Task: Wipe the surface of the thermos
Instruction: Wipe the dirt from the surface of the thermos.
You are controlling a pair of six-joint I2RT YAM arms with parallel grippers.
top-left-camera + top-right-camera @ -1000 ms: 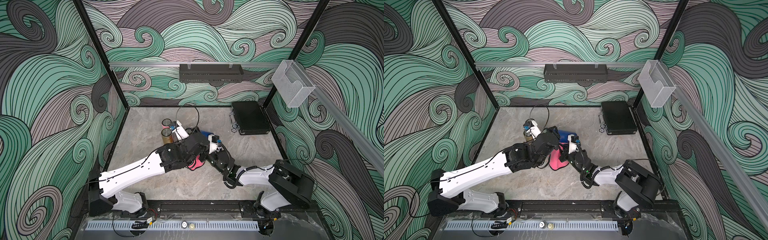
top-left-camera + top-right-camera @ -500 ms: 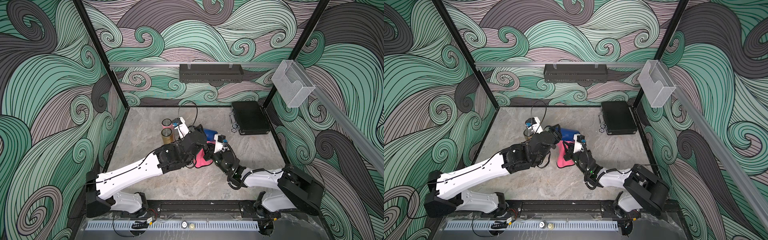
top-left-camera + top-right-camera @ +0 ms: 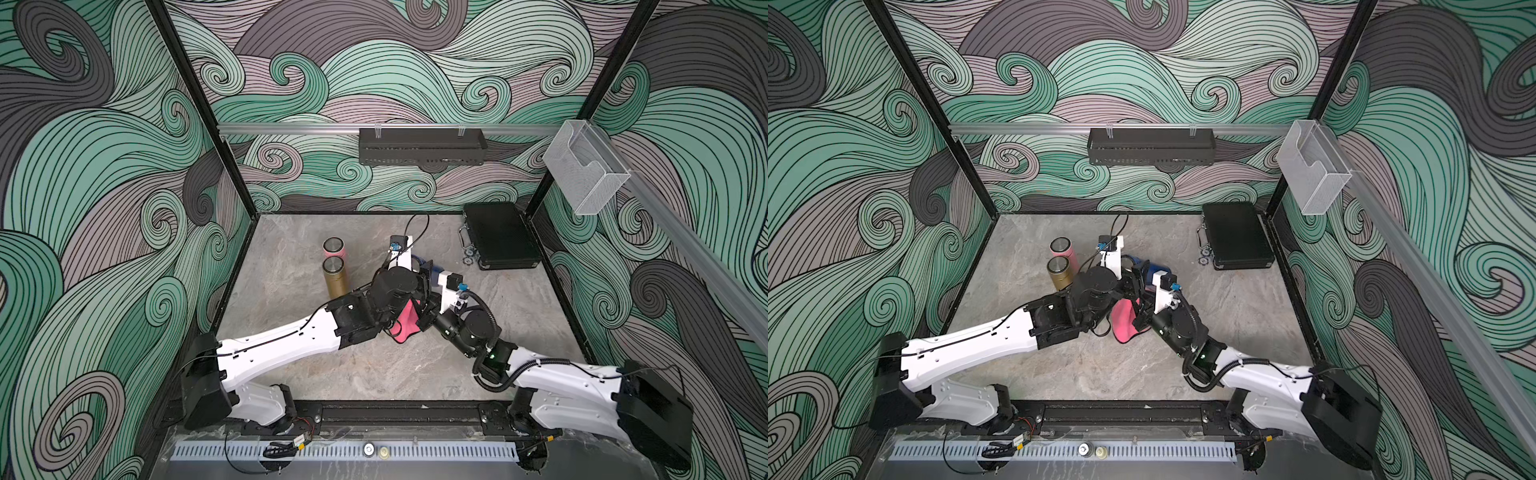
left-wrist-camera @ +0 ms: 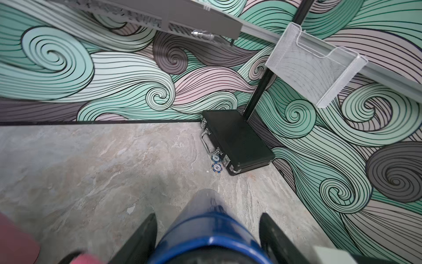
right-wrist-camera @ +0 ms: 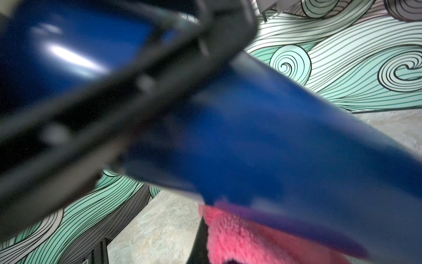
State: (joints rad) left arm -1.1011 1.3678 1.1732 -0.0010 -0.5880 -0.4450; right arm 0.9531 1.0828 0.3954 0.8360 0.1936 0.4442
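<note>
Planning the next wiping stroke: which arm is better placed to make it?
Right. The right claw grips the pink cloth against the blue thermos; the left claw is clamped on the thermos, only steadying it.

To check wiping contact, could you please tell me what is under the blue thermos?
A pink cloth meets the blue thermos on its lower side. How far it reaches beneath is covered by the thermos itself.

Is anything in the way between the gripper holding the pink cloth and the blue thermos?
Nothing visible is in the way. The right gripper holds the pink cloth, and the cloth seems to lie right against the blue thermos, with no gap showing in the right wrist view. The left gripper grips the thermos on both sides.
</note>
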